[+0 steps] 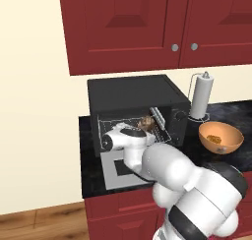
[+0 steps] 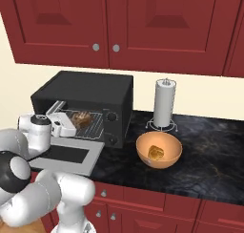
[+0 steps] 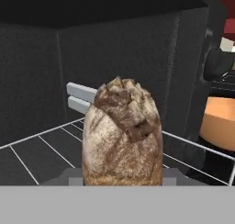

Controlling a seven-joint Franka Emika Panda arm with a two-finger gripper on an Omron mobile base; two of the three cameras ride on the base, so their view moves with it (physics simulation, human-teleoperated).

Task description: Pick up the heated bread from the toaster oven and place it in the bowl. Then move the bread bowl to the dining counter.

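Note:
The heated bread (image 3: pixel 121 136), a golden-brown chunk with a dark crust, stands on the wire rack inside the black toaster oven (image 1: pixel 133 94) (image 2: pixel 86 86). My gripper (image 3: pixel 121 179) reaches into the oven mouth, its fingers (image 3: pixel 69 177) set against both sides of the bread's base. From the base views the bread (image 1: pixel 146 122) (image 2: pixel 81 118) sits just beyond my hand. The orange-tan bowl (image 1: pixel 216 146) (image 2: pixel 147 160) rests on the counter right of the oven, holding a small golden piece. The dining counter is out of view.
The oven's grey door (image 1: pixel 120 170) (image 2: pixel 66 155) lies dropped open under my arm. A paper towel holder (image 1: pixel 202 96) (image 2: pixel 164 103) stands behind the bowl. Red wall cabinets (image 2: pixel 119 22) hang above the black stone counter (image 2: pixel 209 151).

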